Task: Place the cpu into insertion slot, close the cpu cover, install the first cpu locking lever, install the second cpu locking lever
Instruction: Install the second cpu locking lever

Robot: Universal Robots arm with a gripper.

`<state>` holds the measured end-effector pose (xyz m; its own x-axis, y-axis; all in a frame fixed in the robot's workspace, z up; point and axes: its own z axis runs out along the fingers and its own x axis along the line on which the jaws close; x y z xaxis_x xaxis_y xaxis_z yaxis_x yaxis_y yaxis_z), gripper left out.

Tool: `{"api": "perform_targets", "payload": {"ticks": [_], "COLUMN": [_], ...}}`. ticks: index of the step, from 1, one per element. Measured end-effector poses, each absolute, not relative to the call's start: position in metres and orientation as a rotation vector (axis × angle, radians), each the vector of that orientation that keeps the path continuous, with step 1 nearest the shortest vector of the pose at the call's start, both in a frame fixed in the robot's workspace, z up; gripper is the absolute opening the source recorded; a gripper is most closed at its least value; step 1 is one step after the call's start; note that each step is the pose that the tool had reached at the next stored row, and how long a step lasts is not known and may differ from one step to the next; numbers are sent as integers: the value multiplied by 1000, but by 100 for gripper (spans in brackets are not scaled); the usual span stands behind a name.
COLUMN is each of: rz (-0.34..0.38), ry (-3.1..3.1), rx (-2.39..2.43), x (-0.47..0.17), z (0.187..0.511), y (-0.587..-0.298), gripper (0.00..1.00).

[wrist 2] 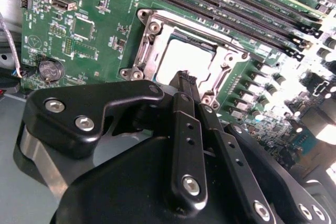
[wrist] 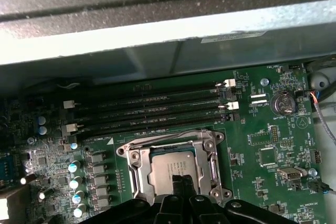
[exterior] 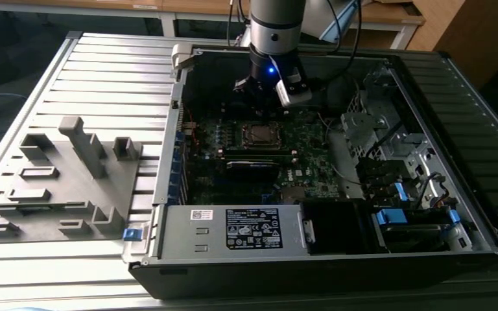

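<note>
Clenched empty, the black hand [wrist 2: 185, 80] hovers just above the cpu [wrist: 173, 169], seated under its closed cpu cover [wrist: 207, 142].

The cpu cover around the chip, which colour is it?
Silvery metal; the cpu cover shows best in the first wrist view, framing the grey cpu.

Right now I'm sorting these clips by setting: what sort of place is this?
Probably a robotics lab bench for PC assembly: an open computer case lies on a slatted metal table, beside a grey parts fixture.
</note>
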<state>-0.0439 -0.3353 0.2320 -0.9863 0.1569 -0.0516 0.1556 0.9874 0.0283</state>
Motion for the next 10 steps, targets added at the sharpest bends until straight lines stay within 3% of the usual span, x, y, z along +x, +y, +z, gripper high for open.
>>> {"api": "perform_targets", "payload": {"ticks": [10], "rz": [38], "ry": [3078], "rx": [242], "x": [-44], "z": [236], "y": [-335], "gripper": [11]}}
